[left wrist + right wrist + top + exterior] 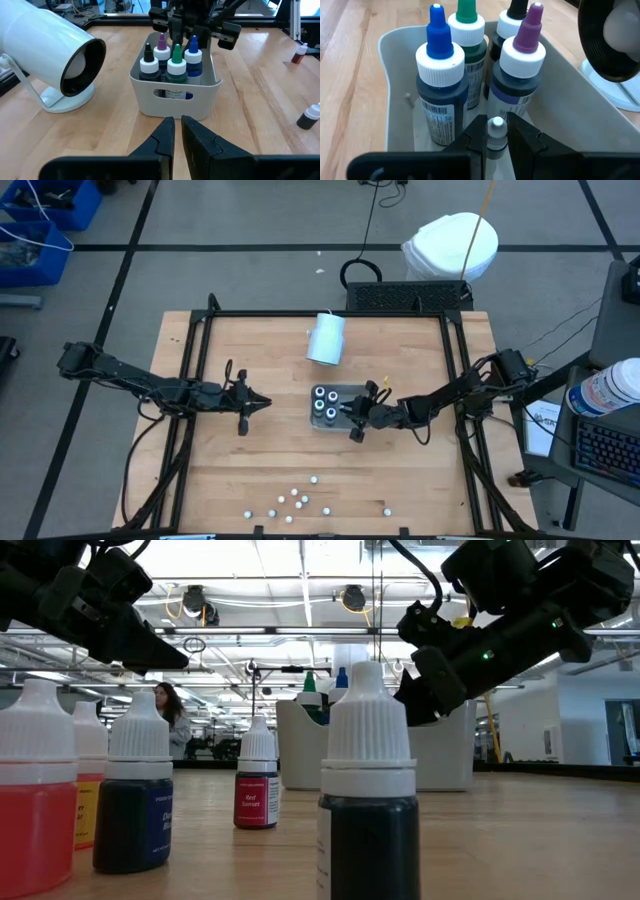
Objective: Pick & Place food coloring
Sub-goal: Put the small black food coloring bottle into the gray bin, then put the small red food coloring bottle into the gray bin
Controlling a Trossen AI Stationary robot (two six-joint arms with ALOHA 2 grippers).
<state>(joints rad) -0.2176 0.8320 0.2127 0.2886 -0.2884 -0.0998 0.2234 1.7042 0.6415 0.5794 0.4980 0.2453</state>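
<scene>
A pale grey tray [318, 423] in the middle of the table holds several food coloring bottles [441, 80] with blue, green, black and purple tips, standing upright. My right gripper [496, 127] reaches into the tray from the table's right, shut on a small white-capped bottle [496, 131]. Several more little bottles [298, 500] stand loose near the table's front edge; in the low view they show close up [369, 795]. My left gripper [262, 402] hovers shut left of the tray, with nothing between its fingers [161, 137]. My right gripper pinches the small bottle by its white cap [496, 123] between its two fingertips. The fingers slant down from the table's right side, over the tray's right wall. The bottle stands upright to the right of the blue- and purple-tipped ones. The fingers hide its base.
A larger white cylinder [325, 338] on a stand lies on its side behind the tray, its open end toward the front. The black frame rails [195, 380] run along the table's left, right and far sides. Bare wood lies between the tray and the loose bottles.
</scene>
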